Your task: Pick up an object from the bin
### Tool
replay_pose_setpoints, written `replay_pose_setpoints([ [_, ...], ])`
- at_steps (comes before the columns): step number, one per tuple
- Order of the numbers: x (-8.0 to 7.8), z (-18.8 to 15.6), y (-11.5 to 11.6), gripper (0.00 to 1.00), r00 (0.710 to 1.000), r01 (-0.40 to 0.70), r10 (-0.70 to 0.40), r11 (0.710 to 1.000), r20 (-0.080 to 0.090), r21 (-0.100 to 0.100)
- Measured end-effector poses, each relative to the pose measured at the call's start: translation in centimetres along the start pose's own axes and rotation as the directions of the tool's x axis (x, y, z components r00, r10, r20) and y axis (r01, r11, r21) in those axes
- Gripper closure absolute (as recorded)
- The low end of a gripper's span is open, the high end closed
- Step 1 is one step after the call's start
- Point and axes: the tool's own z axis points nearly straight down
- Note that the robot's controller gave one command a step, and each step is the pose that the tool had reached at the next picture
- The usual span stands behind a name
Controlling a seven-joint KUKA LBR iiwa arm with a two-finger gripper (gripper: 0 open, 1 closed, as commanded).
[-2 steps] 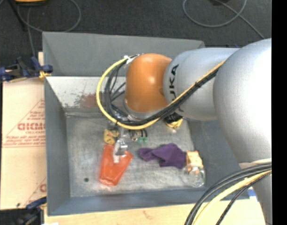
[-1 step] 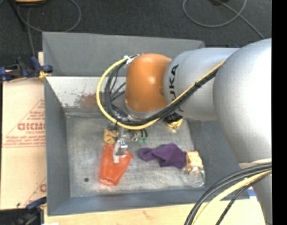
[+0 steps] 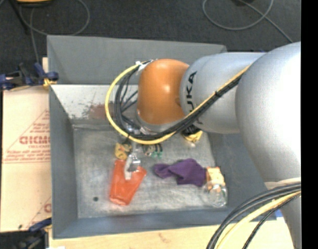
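1 gripper [image 3: 132, 166]: tip over upper-right end of orange cup [image 3: 124, 187].
Cup: on its side, front-left of bin [image 3: 60, 154] floor; long axis runs from gripper down-left toward front wall.
Jaws: cannot tell how open, or if anything is held.
Neighbours: purple cloth [image 3: 182, 171] near on right, apart from cup; small yellow thing [image 3: 121, 150] just behind.
Hidden: floor under arm.

Black letters "UKA" stand on the silver arm [image 3: 226, 87]
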Motion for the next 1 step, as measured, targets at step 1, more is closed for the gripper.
replay_pose_setpoints([
  [1,0.74,-9.09,-1.89,1.0,0.999,-0.043,0.043,0.999,0.018,0.013],
])
